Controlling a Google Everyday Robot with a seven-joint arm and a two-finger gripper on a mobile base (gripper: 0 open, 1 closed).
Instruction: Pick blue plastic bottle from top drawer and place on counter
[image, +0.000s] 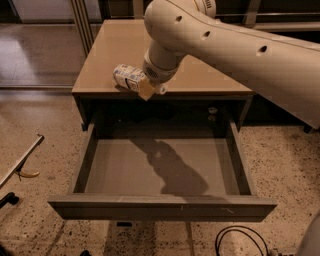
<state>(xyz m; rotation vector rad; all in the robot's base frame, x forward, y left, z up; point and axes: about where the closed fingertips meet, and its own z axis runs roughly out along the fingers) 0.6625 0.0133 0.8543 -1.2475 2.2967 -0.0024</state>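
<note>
The blue plastic bottle (125, 76) lies sideways in my gripper (141, 86), its pale label facing up. The gripper is shut on the bottle and holds it over the front edge of the counter (120, 45), left of centre. My arm reaches in from the upper right and hides part of the bottle near its right end. The top drawer (160, 167) is pulled fully out below; its grey floor holds nothing but the arm's shadow.
A speckled floor (35, 130) surrounds the cabinet. A thin metal bar (20, 160) lies on the floor at the left. A black cable (240, 240) coils on the floor at the bottom right. Metal posts (80, 20) stand behind the counter's left corner.
</note>
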